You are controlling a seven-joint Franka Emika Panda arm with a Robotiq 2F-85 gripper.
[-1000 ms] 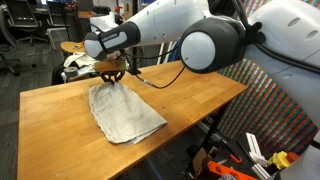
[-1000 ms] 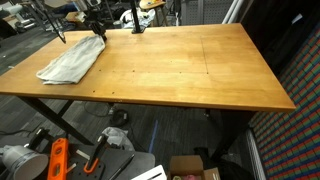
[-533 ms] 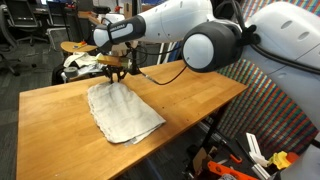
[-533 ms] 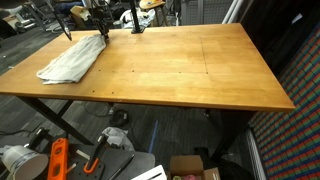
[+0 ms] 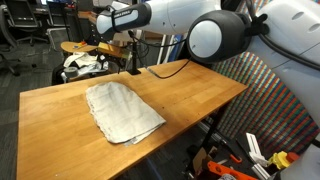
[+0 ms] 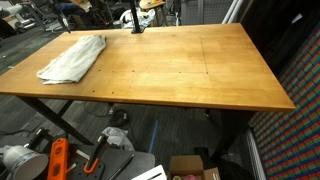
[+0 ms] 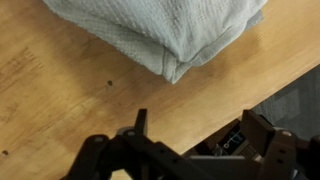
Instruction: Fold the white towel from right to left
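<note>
Gripper hovers just off towel corner, jaws apart, empty. White towel lies doubled over on table. Fold looks done; advice: lift straight up, avoid snagging corner.

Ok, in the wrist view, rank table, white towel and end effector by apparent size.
Largest: wooden table.
Then white towel and end effector: about alike; the end effector sits nearest the camera, so unranked.
</note>
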